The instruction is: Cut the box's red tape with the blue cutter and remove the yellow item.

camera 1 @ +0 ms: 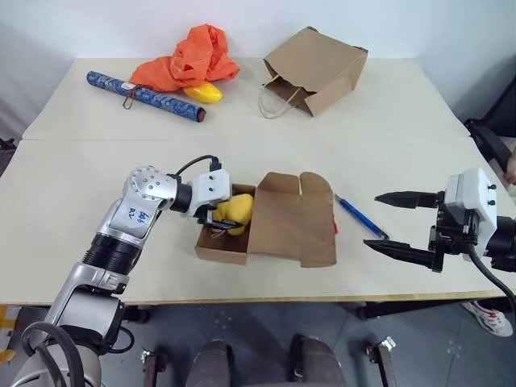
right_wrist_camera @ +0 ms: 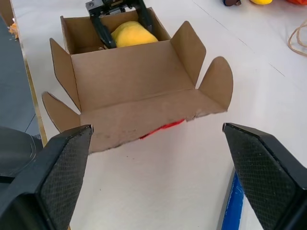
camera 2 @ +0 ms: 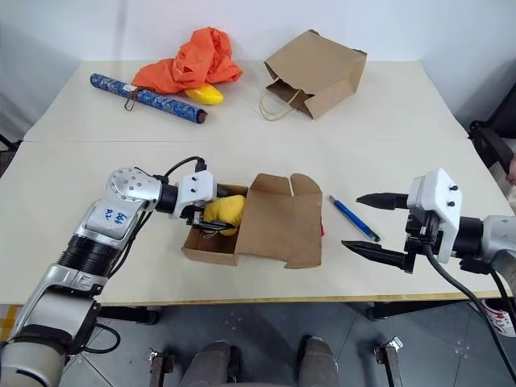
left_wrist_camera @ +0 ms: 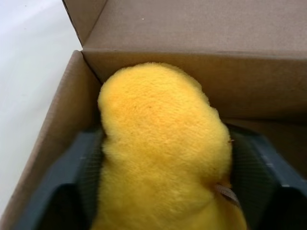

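While the left gripper [camera 2: 211, 222] is reaching down into the box [camera 1: 222, 248], its two black fingers [left_wrist_camera: 72, 191] are sitting either side of the yellow item [left_wrist_camera: 163, 153], pads flanking the fuzzy lump w/ jaws partly spread; can't tell if they're actually pinching it or just bracketing it. Yellow item is lying inside the box, up against the wall nearest the flap hinge, w/ a small brown tag poking out by one finger.

Box is lying open, lid flap [camera 1: 294, 218] folded flat on the table [camera 1: 387, 121] away from the left arm. Red tape [right_wrist_camera: 163, 128] is peeking out from under the flap's far edge, on the side facing the right gripper [camera 1: 395, 224].

Right gripper is hovering above the table, well apart from the box, fingers spread wide & holding nothing. Blue cutter [camera 1: 360, 217] is lying on the table between the box flap & the right gripper, just beside the flap, untouched.

Count: 1 box, 1 yellow item, 1 red tape strip, 1 blue cutter, 2 grippers.

Far beyond the box: 1 brown paper bag [camera 1: 318, 68] w/ handles, on its side; 1 orange cloth [camera 1: 189, 56]; 1 glossy yellow oval [camera 1: 203, 93] touching the cloth; 1 long blue patterned roll [camera 1: 145, 95] beside the cloth.
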